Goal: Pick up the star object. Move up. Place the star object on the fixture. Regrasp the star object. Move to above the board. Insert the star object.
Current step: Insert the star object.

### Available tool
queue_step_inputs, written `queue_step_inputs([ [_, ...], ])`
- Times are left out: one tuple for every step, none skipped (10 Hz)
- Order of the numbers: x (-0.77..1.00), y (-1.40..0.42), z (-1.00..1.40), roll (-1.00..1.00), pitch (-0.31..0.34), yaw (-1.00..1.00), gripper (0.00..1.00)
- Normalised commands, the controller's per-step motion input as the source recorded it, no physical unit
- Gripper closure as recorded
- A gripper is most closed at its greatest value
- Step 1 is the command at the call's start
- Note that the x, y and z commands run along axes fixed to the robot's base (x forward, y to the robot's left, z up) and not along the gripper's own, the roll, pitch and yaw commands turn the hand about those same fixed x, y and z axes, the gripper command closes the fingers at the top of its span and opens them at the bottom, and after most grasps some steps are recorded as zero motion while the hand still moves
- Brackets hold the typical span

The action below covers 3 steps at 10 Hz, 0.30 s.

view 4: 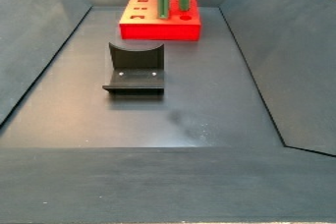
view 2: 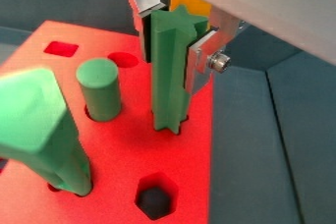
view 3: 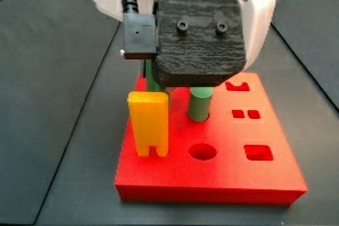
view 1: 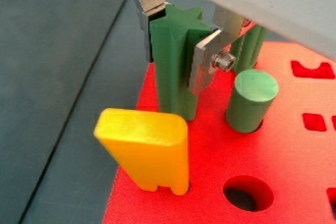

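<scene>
The gripper stands over the board, its fingers clamped on the upright star object. Its foot meets the board, apparently entering a hole at the cylinder's 3 o'clock.

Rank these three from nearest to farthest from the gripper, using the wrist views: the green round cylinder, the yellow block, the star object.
1. Star object: between the fingers of the gripper, upright on the board.
2. Green round cylinder: standing just beside it.
3. Yellow block: farthest, by the board's edge.
</scene>
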Motion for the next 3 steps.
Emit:
queue_step_inputs([
  [-0.07,0.13,-0.31,-0.27,-0.216,0.0,1.0],
  [0.0,0.01,-0.03,-0.06,-0.073,0.0,1.0],
  [0.0,0.0,0.0,0.0,0.0,0.0,1.0],
])
